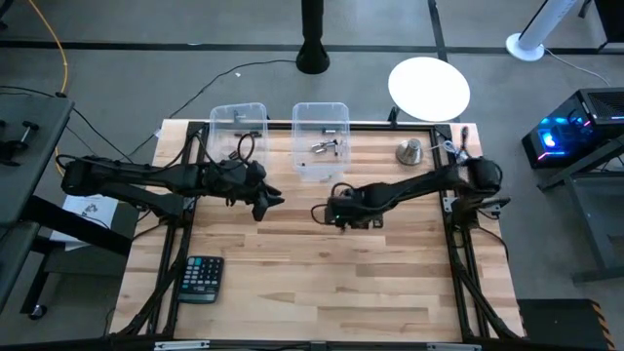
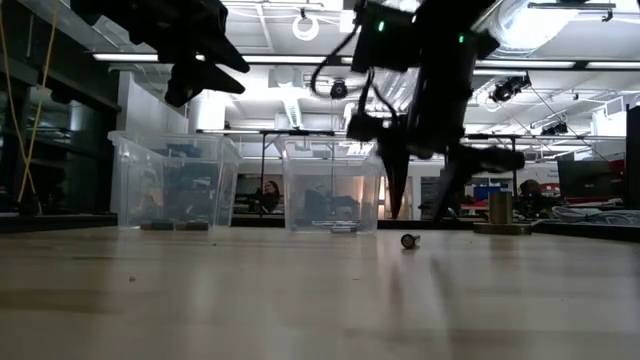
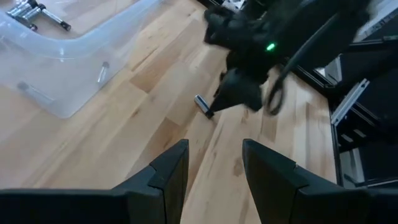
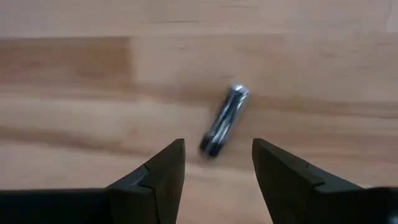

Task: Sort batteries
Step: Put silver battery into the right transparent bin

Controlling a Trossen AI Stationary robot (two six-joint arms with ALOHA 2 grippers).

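One silvery-grey battery (image 4: 224,121) lies on its side on the wooden table, seen also in the low view as battery (image 2: 408,241) and in the left wrist view as battery (image 3: 203,104). My right gripper (image 4: 217,163) hangs open just above it, a finger on either side, not touching; it shows mid-table as right gripper (image 1: 332,211) and right gripper (image 2: 418,210). My left gripper (image 1: 267,202) is open and raised, left of the battery, near the bins; left gripper (image 3: 214,171), left gripper (image 2: 205,85). More batteries lie in the two clear bins.
Two clear plastic bins stand at the far edge: left bin (image 1: 239,125) with dark cells, right bin (image 1: 320,135) with silvery ones. A silver bell-shaped object (image 1: 409,151) stands far right. A black calculator (image 1: 202,278) lies near left. Bare wood spans the near half.
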